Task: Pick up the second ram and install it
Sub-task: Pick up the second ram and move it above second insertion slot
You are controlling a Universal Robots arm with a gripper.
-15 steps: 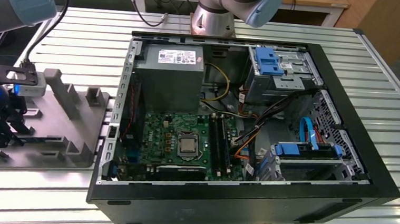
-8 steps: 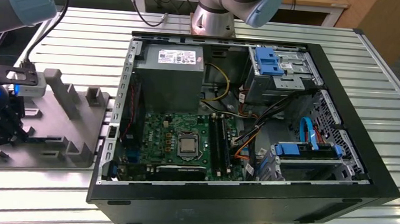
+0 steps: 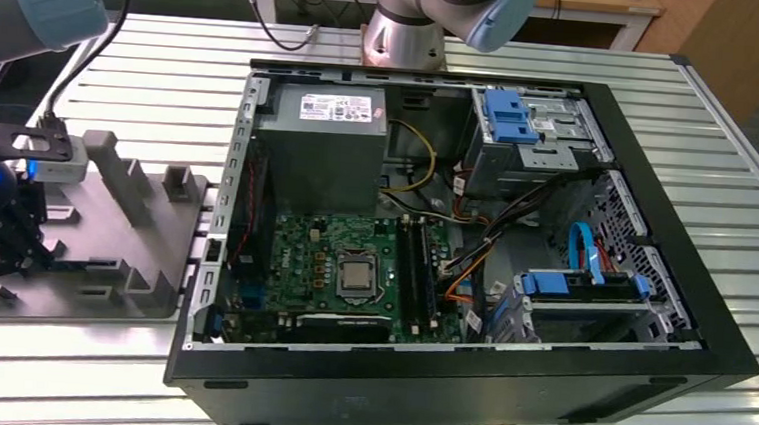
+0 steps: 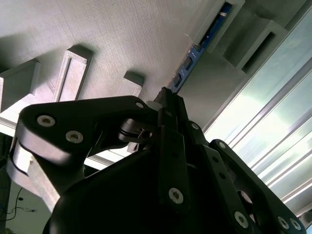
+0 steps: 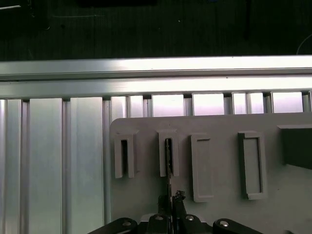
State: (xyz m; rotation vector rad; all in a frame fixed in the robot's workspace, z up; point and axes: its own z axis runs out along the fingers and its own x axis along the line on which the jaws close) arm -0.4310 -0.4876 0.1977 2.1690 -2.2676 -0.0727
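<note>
Starting at the exterior view's left, I'm reading the fingers (image 4: 170, 126) as pinched together on the top edge of the memory stick (image 5: 168, 156). It is standing on edge in a narrow slot of the grey plastic block (image 3: 126, 215), which is sitting on the ribbed aluminium table (image 3: 524, 62). I'm judging the hold as slim: the stick is a thin, flat, slick board, so a slight tilt could be jamming it against the matte slot walls, or letting it slip. Further right, the black metal computer case (image 3: 636, 376) is lying open, and loose cables (image 3: 541, 199) near its green board (image 3: 330, 244) are looking like a snag risk.
</note>
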